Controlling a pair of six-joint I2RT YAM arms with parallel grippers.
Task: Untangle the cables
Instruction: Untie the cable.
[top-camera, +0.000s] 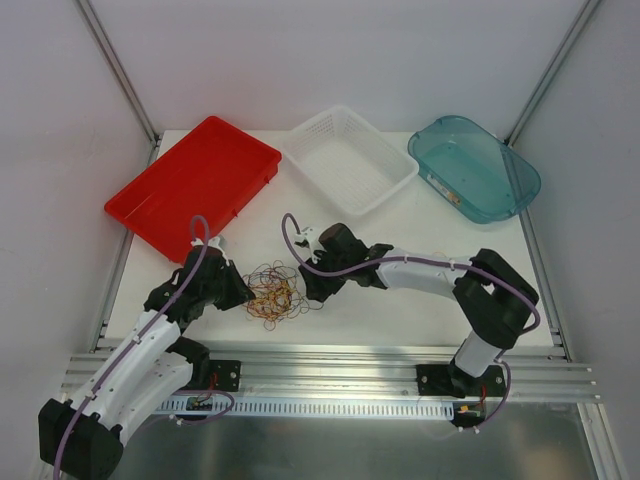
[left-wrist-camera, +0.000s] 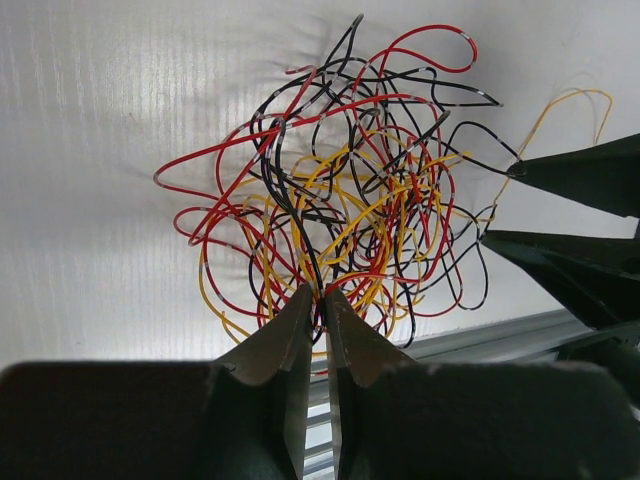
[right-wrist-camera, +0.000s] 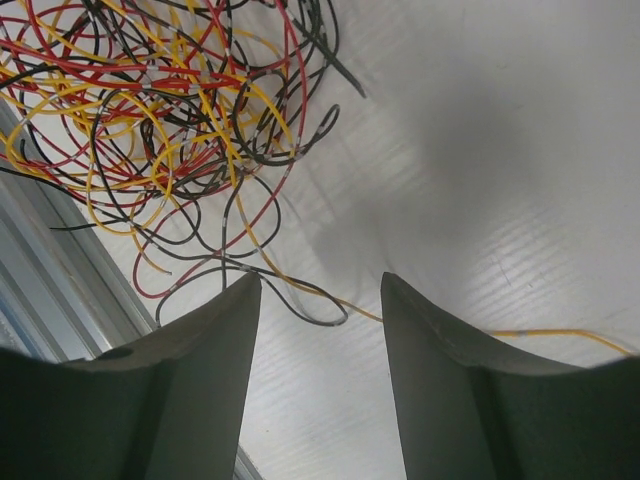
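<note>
You are only beginning on this job. The cables (top-camera: 274, 295) are lying in one dense knot on the desk (top-camera: 400, 310), near its front edge and between the two arms. Red, yellow and dark strands are looping through one another, and none is lying free of the rest. By my reading, nearly all of the separating is waiting to be done. The red tray (top-camera: 190, 185), white basket (top-camera: 350, 160) and teal tub (top-camera: 475, 165) are standing at the back, well apart from the knot.

Your left fingers (left-wrist-camera: 305, 320) are standing almost fully closed at the left side of the knot, with only a sliver of gap showing. A dark strand is running down into that sliver with a red one beside it, so the fingers are apparently pinching a strand or two there.

Your right fingers (right-wrist-camera: 235, 315) are standing roughly half open on the opposite side, gripping nothing. A thin yellow strand and a dark loop are trailing out of the knot and lying on the desk between them. Neither finger is touching them, as far as the wrist view is showing.
</note>
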